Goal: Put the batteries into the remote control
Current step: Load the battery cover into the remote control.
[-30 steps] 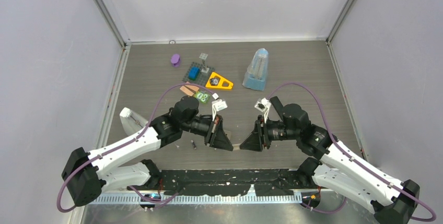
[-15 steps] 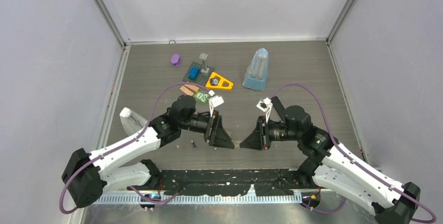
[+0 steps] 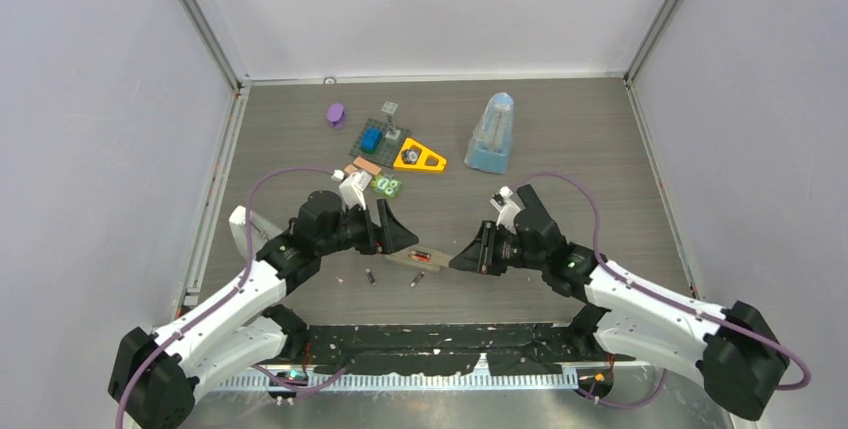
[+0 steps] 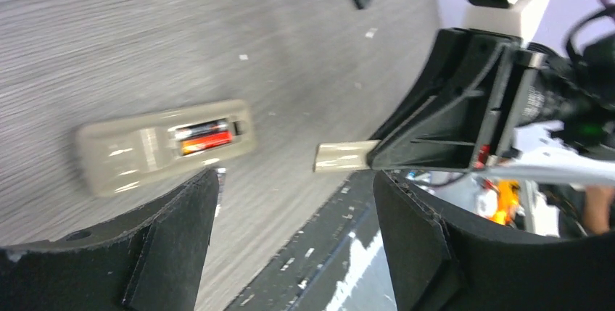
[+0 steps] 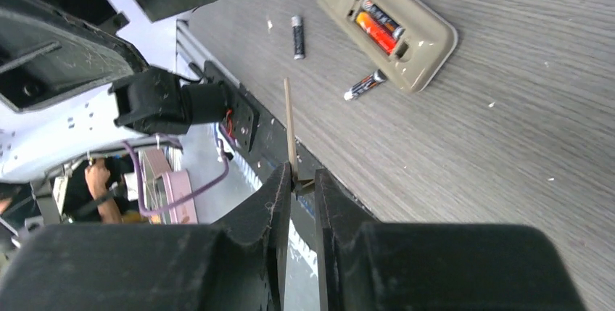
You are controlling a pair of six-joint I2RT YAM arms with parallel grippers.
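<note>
Both arms have drawn apart, leaving the remote control [image 5: 428,41] back-up on the table [image 3: 560,149], two batteries [image 5: 376,21] seated. Left gripper [image 4: 294,177] gapes empty; right gripper [image 5: 299,176] pinches the cover [image 5: 289,126]: level it, then seat squarely.

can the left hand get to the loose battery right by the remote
Probably yes. The left hand is open near the remote, and the battery lies bare on the table beside it. The right hand, shut on the cover, is off to the side.
</note>
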